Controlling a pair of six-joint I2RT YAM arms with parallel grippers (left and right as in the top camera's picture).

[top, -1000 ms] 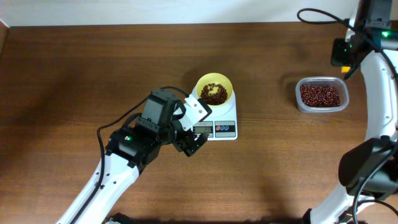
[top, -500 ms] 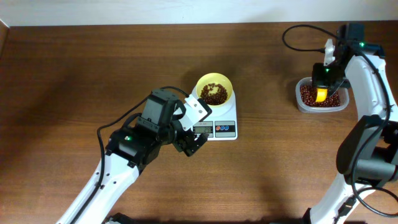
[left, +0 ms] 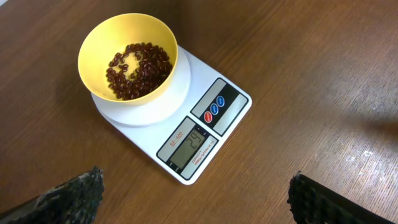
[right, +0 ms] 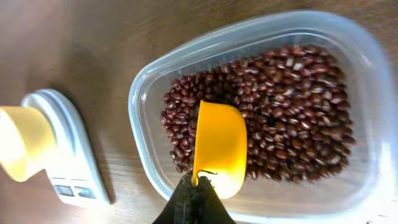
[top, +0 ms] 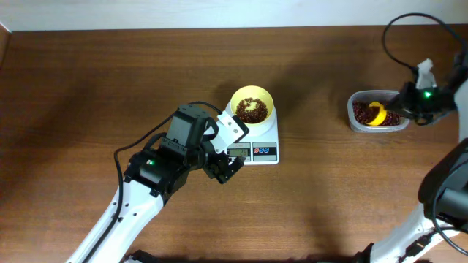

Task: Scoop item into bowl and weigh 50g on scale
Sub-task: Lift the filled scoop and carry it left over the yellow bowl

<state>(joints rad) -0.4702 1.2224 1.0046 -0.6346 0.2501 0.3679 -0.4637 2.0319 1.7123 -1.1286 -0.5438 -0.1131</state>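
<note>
The pale yellow bowl [top: 252,107] sits on the white scale [top: 257,143] and holds a small layer of dark red-brown beans [left: 138,67]; the bowl [left: 127,59] and scale [left: 193,137] also show in the left wrist view. My left gripper [top: 225,169] is open and empty, just left of the scale's display. My right gripper [right: 194,198] is shut on the handle of the darker yellow scoop [right: 219,148], whose cup is down in the beans [right: 292,106] in the clear tub [top: 378,111].
The clear tub's rim [right: 140,118] surrounds the scoop. The scale and bowl show at the left edge of the right wrist view [right: 62,149]. The brown wooden table [top: 110,80] extends around everything.
My right arm has come in from behind the tub and lowered; the scoop now lies tilted in the tub's beans. The left arm, bowl and scale have not moved.
</note>
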